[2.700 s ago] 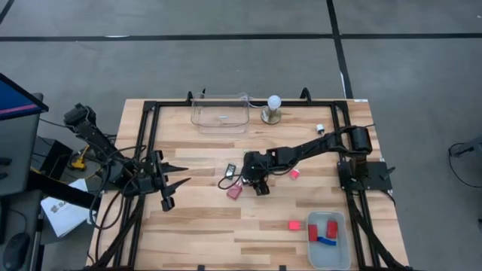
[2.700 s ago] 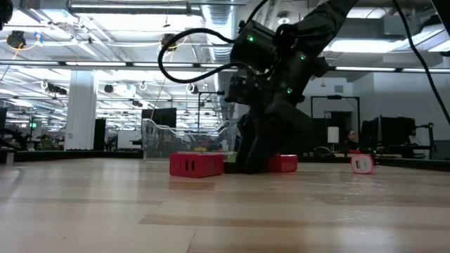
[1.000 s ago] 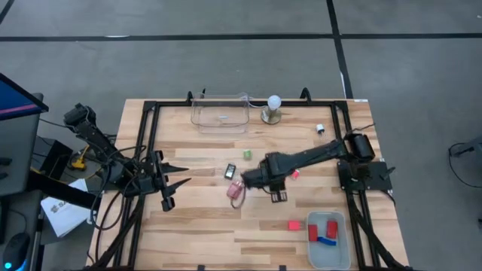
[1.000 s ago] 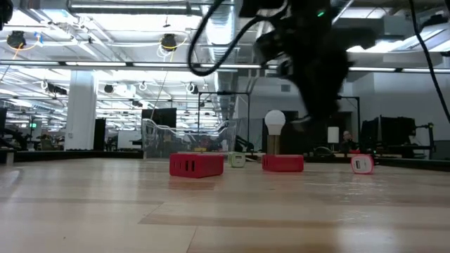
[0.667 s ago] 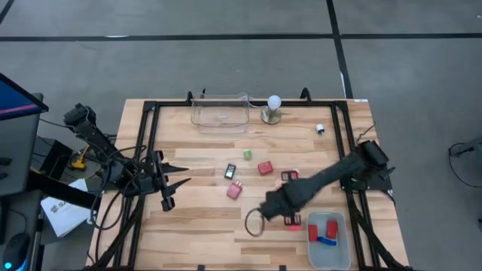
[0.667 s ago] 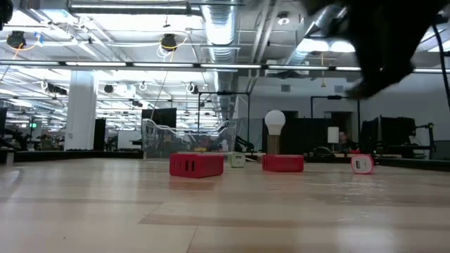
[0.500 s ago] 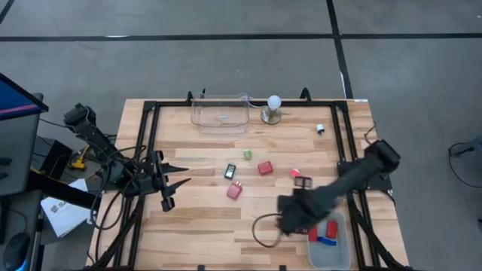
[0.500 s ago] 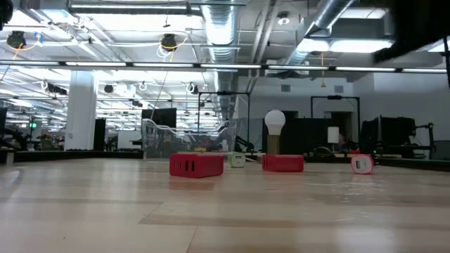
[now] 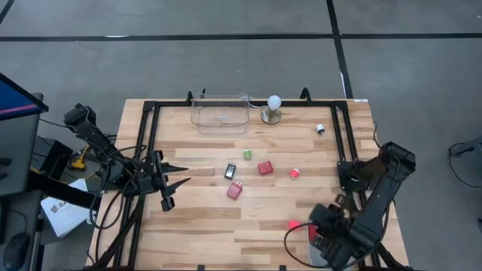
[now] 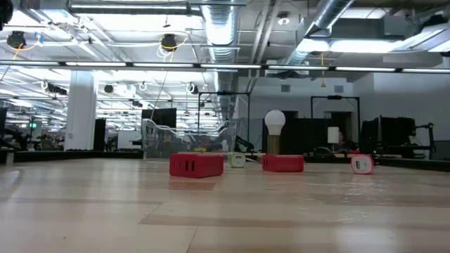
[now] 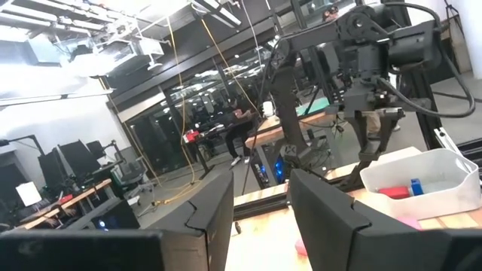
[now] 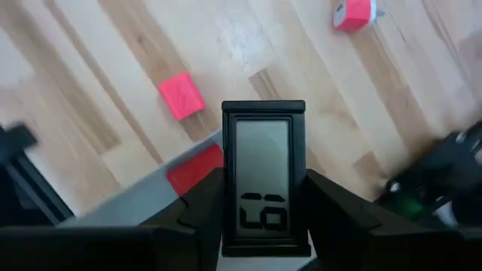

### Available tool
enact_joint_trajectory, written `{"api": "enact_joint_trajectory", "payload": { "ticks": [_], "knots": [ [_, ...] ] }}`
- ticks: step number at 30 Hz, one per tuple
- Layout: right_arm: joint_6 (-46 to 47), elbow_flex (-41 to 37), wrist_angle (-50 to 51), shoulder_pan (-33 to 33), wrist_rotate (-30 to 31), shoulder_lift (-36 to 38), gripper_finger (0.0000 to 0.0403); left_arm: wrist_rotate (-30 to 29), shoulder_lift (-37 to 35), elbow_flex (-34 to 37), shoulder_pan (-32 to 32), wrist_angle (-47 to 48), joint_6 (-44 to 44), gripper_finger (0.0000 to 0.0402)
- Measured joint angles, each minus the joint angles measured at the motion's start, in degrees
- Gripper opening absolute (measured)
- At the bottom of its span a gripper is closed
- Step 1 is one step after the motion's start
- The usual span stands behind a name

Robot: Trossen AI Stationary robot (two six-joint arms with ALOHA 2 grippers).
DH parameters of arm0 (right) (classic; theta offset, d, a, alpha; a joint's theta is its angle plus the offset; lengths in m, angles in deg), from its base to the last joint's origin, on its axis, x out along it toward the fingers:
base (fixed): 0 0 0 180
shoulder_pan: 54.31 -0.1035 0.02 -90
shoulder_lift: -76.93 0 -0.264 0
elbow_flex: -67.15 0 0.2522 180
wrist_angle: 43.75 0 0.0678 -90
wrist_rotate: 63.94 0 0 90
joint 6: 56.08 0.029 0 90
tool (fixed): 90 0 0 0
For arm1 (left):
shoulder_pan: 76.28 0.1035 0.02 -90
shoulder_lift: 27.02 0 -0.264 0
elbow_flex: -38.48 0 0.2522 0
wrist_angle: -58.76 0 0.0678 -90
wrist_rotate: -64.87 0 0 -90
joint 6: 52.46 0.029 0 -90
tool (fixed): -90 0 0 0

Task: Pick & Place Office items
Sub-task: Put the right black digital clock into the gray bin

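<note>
Spanning all views, the wooden counter point(image 9: 203, 218) carries the scattered office items. The right arm reaches over the grey bin point(image 11: 422, 172) at the counter's near right corner; the left arm waits at the left edge. The right end effector point(image 12: 263, 226) clamps a black device with a grey display point(image 12: 262, 184) between its fingers, above the bin rim. The left end effector point(image 11: 260, 218) stands open and empty.

Risk: releasing while the device sits over the rim, not the bin interior, could drop it onto the counter beside the pink block point(image 12: 181, 95).

Loose items remain mid-counter: a red block point(image 9: 264, 167), a pink one point(image 9: 234, 190), a black-and-white piece point(image 9: 230, 172) and a green piece point(image 9: 247, 153).

In the high view the right arm hides most of the bin, so its contents cannot be counted there.
</note>
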Motion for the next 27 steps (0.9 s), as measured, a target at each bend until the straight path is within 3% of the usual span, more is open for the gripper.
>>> {"api": "enact_joint_trajectory", "payload": {
  "ticks": [7, 13, 27],
  "knots": [
    [18.5, 0.0, 0.0, -2.8, 1.3, -3.0, 0.0149, 0.0, 0.0, 0.0, 0.0, 0.0, 0.0, 0.0129],
    [29.8, -2.5, -1.6, -5.9, -3.8, -5.1, 0.0149, 0.0, 0.0, 0.0, 0.0, 0.1, 0.0, 0.0129],
    [31.5, -20.1, -22.7, -6.8, -5.8, -5.1, 0.0150, 0.0, 0.0, 0.0, 0.0, 0.0, 0.0, 0.0129]
  ]
}}
